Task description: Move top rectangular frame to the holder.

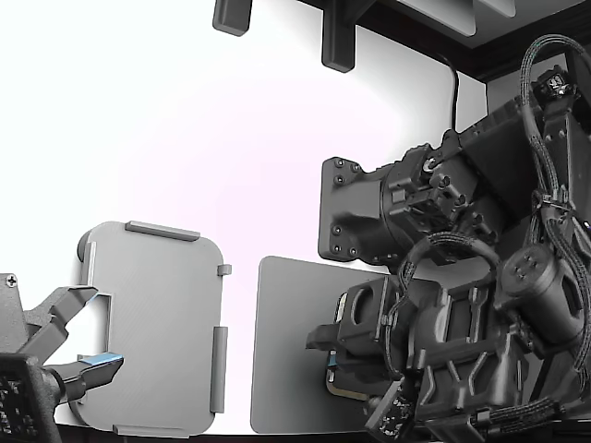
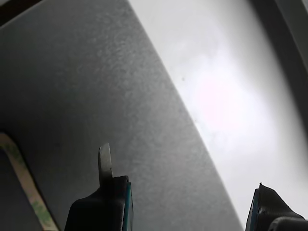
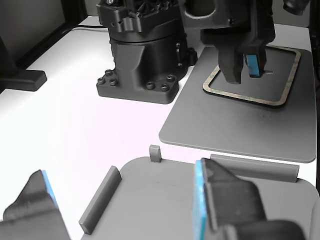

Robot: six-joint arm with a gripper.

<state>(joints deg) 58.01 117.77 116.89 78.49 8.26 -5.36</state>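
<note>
On the white tabletop [image 3: 90, 130] a dark grey mat [image 3: 240, 125] carries the top rectangular frame [image 3: 285, 85]; the end effector [image 3: 239, 67] hovers over its edge, apparently released, the holder [image 1: 162, 323] well apart

the arm folds low at the exterior view's right, its tool [image 3: 242, 64] pointing down, fingers [image 3: 228, 65] parted and seemingly holding nothing. a second tool [image 1: 78, 337] sits open at near left.

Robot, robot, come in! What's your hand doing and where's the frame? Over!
Hand open, above frame's near edge, holding nothing. Frame flat on dark mat, not lifted. Holder empty. Second arm's hand over holder's edge.
</note>
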